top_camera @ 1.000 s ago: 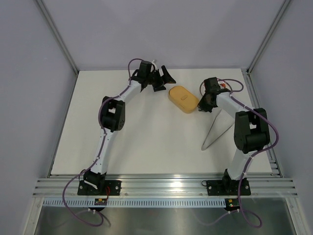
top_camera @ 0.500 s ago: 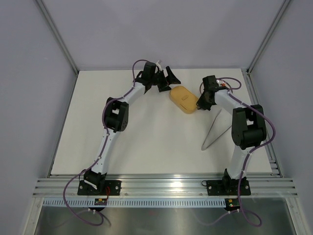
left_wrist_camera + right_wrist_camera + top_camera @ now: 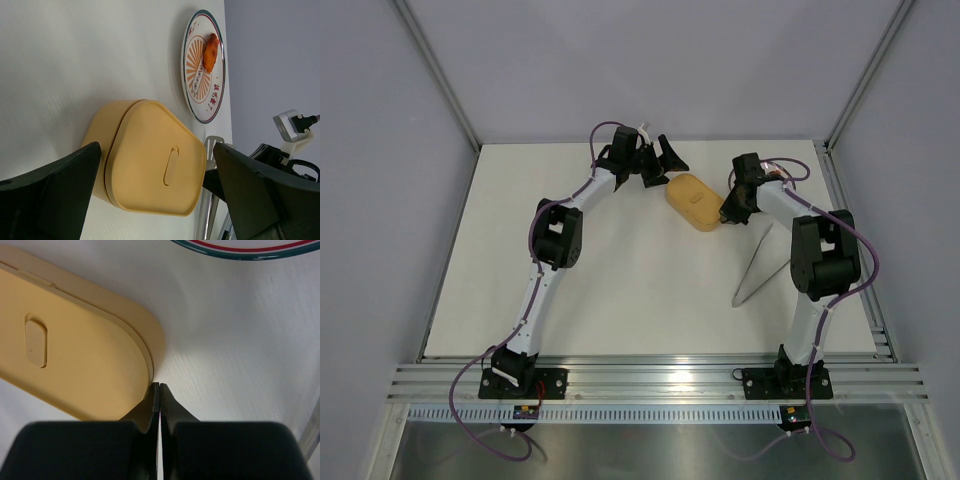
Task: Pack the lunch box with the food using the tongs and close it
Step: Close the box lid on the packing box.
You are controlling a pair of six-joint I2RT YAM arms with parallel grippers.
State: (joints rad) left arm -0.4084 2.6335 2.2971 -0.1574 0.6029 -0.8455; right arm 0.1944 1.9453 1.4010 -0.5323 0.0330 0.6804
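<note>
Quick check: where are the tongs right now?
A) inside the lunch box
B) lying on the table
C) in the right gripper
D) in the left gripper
B: the tongs lie loose on the table by the right arm. The right gripper is shut on nothing and the left gripper is open and empty.

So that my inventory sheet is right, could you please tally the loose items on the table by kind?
Lunch box, lid on: 1
Tongs: 1
Plate: 1
Food piece visible on the plate: 1
Total: 4
</note>
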